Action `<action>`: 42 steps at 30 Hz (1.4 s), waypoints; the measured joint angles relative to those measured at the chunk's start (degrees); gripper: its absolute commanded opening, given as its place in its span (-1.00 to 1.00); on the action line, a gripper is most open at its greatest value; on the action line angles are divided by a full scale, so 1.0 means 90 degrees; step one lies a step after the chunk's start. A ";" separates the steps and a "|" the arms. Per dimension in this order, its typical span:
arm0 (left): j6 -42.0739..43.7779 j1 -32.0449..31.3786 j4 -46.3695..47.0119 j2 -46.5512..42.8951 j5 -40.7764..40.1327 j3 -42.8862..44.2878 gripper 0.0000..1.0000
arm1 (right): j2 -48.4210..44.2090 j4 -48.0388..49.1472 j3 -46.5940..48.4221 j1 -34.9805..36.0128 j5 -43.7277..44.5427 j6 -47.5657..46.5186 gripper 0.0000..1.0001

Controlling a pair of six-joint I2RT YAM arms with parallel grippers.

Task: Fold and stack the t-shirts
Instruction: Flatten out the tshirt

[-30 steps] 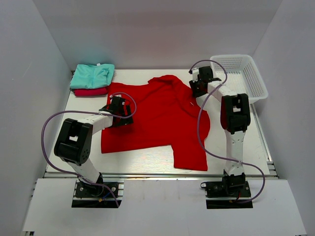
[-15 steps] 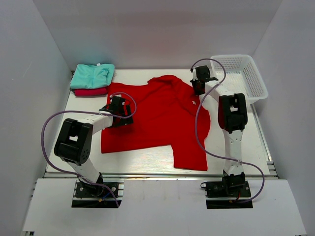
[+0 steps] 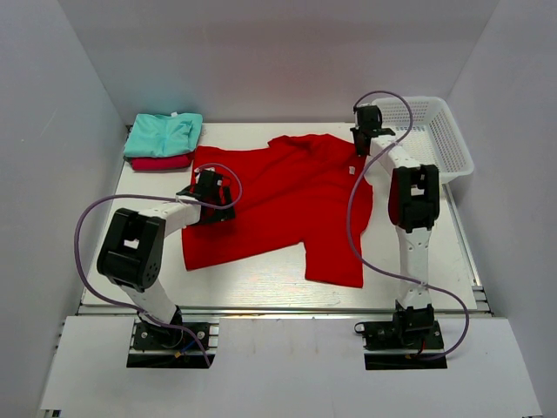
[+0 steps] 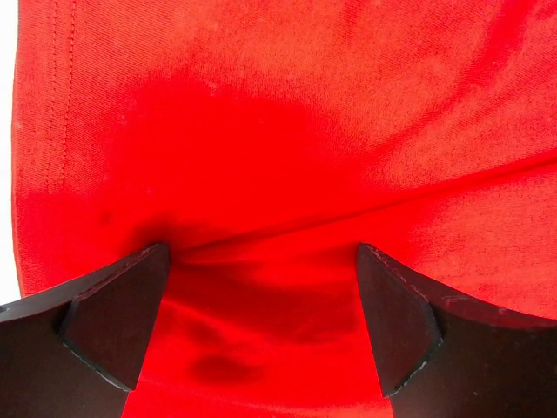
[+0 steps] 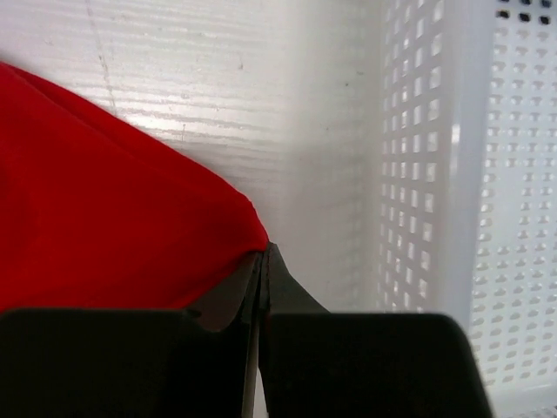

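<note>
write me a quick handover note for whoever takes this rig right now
Left gripper: jaws wide open, low over the left part of the red t-shirt, nothing gripped.
Right gripper: shut on the red t-shirt's far right edge, close beside the white basket.
Red t-shirt: lies spread on the table, unfolded.
Done: the mint t-shirt sits folded on the crimson-pink t-shirt in the far left corner.
Left: fold the red t-shirt and put it on that stack.
</note>
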 measured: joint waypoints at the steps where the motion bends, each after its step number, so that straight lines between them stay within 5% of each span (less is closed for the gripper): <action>1: 0.0000 -0.0002 -0.0022 0.0007 0.0000 0.0017 0.98 | 0.0049 -0.0012 0.0007 0.0005 -0.0005 -0.0017 -1.00; 8: 0.0010 -0.0015 -0.0202 0.0083 0.0005 0.0172 0.98 | 0.0294 -0.0323 0.0012 0.0005 -0.0199 -0.0226 -0.69; 9: 0.0024 -0.0015 -0.0206 0.0073 0.0022 0.0175 0.98 | 0.0294 -0.0381 0.0012 0.0002 -0.0294 -0.0272 -0.41; 11: 0.0063 -0.0012 -0.0197 0.0032 0.0104 0.0168 0.98 | 0.0267 -0.0442 0.0015 0.0005 -0.0537 -0.0350 -0.18; 14: 0.0121 0.0005 -0.0277 -0.0063 0.0413 0.0168 0.98 | 0.0097 -0.0668 0.0015 0.0036 -0.1027 -0.0466 0.71; 15: 0.0148 0.0005 -0.0308 -0.0109 0.0517 0.0175 0.98 | -0.0005 -0.0736 0.0012 0.0049 -0.1132 -0.0461 0.81; 22: 0.0277 0.0002 -0.0364 -0.1049 0.0918 0.0296 0.98 | -0.1770 -0.0899 -0.0522 0.0474 -0.1581 -0.0141 0.81; 29: 0.0138 0.0012 -0.0107 -0.2232 0.0903 0.0124 0.98 | -0.4447 -0.0204 -0.3730 0.0835 -0.2152 0.1416 0.81; 42: 0.0102 0.0158 0.0151 0.0935 0.0362 0.2429 0.98 | -0.6091 0.0408 -0.8038 0.1472 -0.3281 0.3169 0.81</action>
